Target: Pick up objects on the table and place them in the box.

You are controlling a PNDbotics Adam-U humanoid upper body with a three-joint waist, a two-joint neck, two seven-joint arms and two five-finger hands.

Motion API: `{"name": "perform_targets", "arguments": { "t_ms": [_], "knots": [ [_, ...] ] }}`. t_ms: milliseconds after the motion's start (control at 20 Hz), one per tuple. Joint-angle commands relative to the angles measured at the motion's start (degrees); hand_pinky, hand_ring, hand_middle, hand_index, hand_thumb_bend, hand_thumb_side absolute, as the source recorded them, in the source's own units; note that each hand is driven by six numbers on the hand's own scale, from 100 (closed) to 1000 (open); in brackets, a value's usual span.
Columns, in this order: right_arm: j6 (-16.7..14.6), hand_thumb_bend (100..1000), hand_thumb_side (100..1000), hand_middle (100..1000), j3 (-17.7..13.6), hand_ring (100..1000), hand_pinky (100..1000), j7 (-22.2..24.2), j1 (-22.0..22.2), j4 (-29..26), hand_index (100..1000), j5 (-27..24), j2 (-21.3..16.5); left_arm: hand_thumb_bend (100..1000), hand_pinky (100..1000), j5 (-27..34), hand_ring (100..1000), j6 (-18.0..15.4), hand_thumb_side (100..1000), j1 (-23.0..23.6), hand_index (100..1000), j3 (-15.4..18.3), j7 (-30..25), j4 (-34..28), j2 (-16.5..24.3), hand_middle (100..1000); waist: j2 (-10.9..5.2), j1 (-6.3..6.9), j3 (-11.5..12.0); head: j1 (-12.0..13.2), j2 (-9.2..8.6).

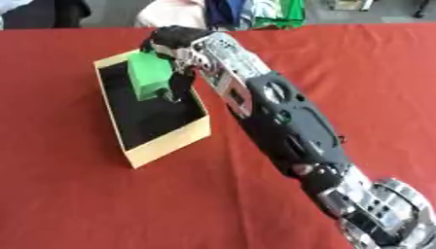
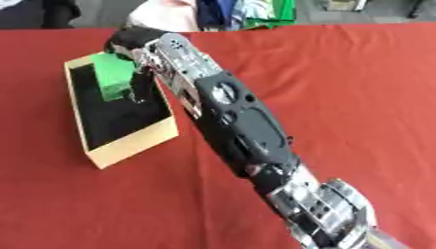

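Placement looks nearly done: right hand (image 1: 174,41) has fingers curled on the green block (image 1: 149,75) over the box (image 1: 162,146); release remains. Nothing else shows on the table (image 1: 68,194).

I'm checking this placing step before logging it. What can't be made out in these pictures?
- Right hand fingers: in both eye views curled round the green block, but the contact side is hidden behind the block and hand.
- Whether the green block touches the box floor: cannot tell in either view; the interior is dark.
- Left hand: in neither view.
- Far end of the box's right wall: hidden by the right hand.
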Motion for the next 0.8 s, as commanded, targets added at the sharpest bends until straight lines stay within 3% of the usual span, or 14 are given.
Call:
{"name": "perform_targets", "arguments": {
  "t_ms": [50, 300, 350, 500, 800],
  "knots": [
    [-0.7, 100, 100, 573, -0.4, 656, 678, 0.5, -1.1, 0.9, 852, 1.2, 0.4, 100, 583, 0.2, 603, 0.0, 461, -0.6, 736, 0.0, -0.2, -1.1, 1.1, 613, -1.68, -0.62, 0.2, -0.3, 0.46],
    [-2.5, 129, 100, 913, -0.5, 824, 798, 1.9, -1.3, 1.2, 1000, 2.5, 0.8, 100, 583, 0.2, 603, 0.1, 462, -0.6, 736, 0.0, -0.2, -1.1, 1.1, 614, -1.63, -0.61, 0.3, -0.3, 0.57],
    [-2.7, 200, 210, 968, -0.6, 872, 830, 2.0, -1.3, 1.1, 1000, 3.0, 0.8, 100, 583, 0.2, 603, 0.1, 461, -0.6, 736, 0.0, -0.3, -1.1, 1.1, 614, -1.63, -0.61, 0.3, -0.3, 0.56],
    [-2.8, 307, 283, 1000, -0.5, 951, 886, 1.9, -1.7, 0.9, 1000, 6.2, 0.8, 100, 583, 0.2, 604, 0.1, 461, -0.6, 736, -0.1, -0.3, -1.1, 1.1, 614, -1.63, -0.63, 0.4, -0.3, 0.56],
    [-2.5, 342, 331, 1000, -1.1, 989, 928, 2.6, -2.0, 1.3, 1000, 9.7, 1.1, 100, 583, 0.3, 604, 0.1, 460, -0.6, 736, -0.1, -0.3, -1.1, 1.1, 614, -1.75, -0.56, 0.4, -0.4, 0.48]
  ]
}}
